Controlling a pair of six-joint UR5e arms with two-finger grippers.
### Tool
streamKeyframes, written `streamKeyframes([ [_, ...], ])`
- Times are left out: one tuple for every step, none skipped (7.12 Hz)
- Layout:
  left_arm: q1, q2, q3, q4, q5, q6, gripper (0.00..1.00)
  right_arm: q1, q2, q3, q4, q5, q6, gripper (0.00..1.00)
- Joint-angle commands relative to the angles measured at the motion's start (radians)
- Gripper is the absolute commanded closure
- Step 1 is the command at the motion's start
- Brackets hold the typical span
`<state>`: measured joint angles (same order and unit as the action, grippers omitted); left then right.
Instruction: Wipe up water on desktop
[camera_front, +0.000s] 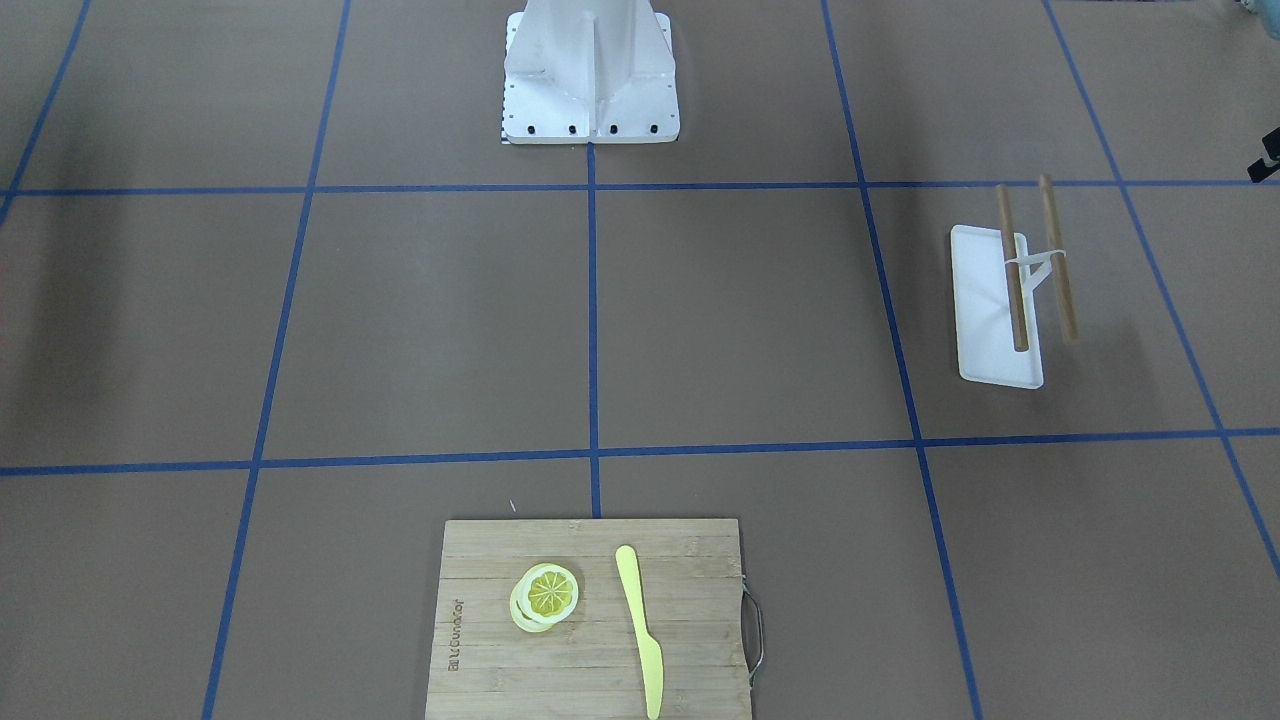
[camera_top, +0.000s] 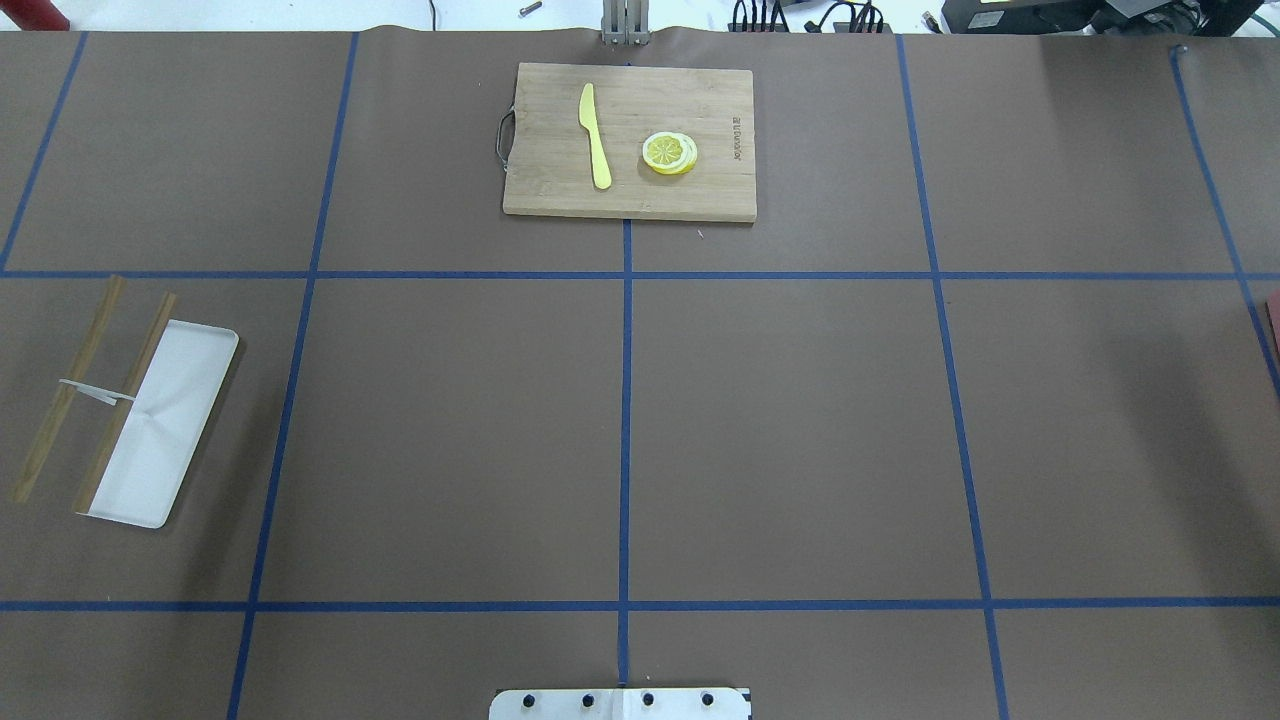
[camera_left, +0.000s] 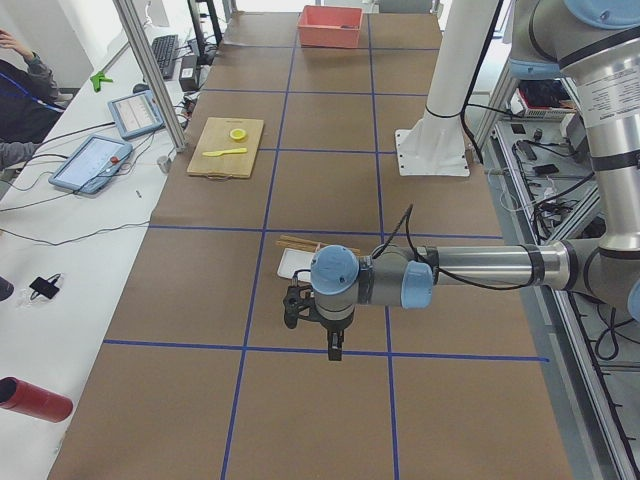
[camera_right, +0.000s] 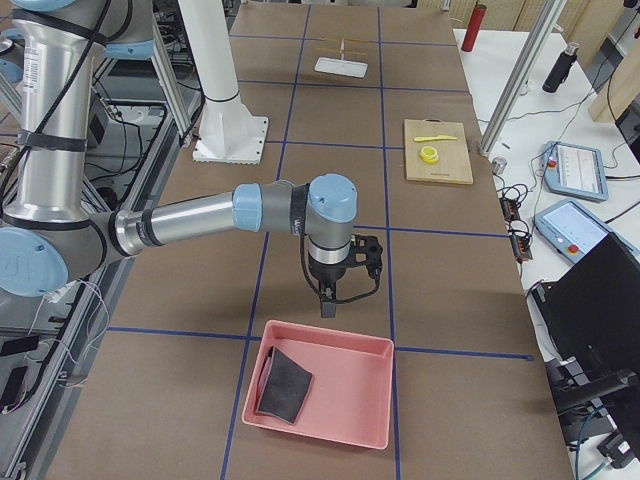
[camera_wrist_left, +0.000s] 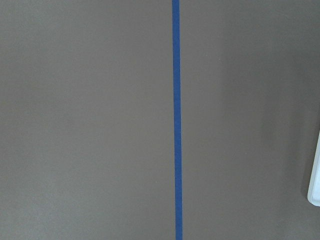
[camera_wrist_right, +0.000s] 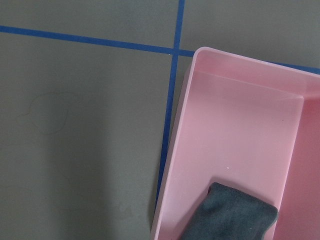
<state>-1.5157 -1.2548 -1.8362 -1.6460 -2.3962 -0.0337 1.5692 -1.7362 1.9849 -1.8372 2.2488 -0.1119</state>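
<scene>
The brown desktop (camera_top: 450, 430) with its blue tape grid fills all views. No clear puddle shows on it; the right wrist view shows only a faint curved outline (camera_wrist_right: 45, 115) on the surface. A dark grey cloth (camera_right: 283, 385) lies in a pink bin (camera_right: 330, 400), also in the right wrist view (camera_wrist_right: 235, 215). My right gripper (camera_right: 327, 303) hangs well above the desktop beside the bin's far rim. My left gripper (camera_left: 333, 350) points down over a tape line near the white tray. I cannot tell whether either gripper is open or shut.
A bamboo cutting board (camera_top: 628, 140) at the far middle carries a yellow knife (camera_top: 596, 135) and lemon slices (camera_top: 669, 153). A white tray (camera_top: 165, 420) with two chopsticks (camera_top: 125, 400) lies on my left side. The robot's white base (camera_front: 590, 80) stands at the near middle edge.
</scene>
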Motion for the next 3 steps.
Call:
streamKeyframes([
  [0.0, 0.0, 0.0, 0.0, 0.0, 0.0, 0.01, 0.0, 0.0, 0.0, -0.001, 0.0, 0.0, 0.0],
  [0.0, 0.0, 0.0, 0.0, 0.0, 0.0, 0.01, 0.0, 0.0, 0.0, -0.001, 0.0, 0.0, 0.0],
  [0.0, 0.0, 0.0, 0.0, 0.0, 0.0, 0.01, 0.0, 0.0, 0.006, -0.001, 0.0, 0.0, 0.0],
])
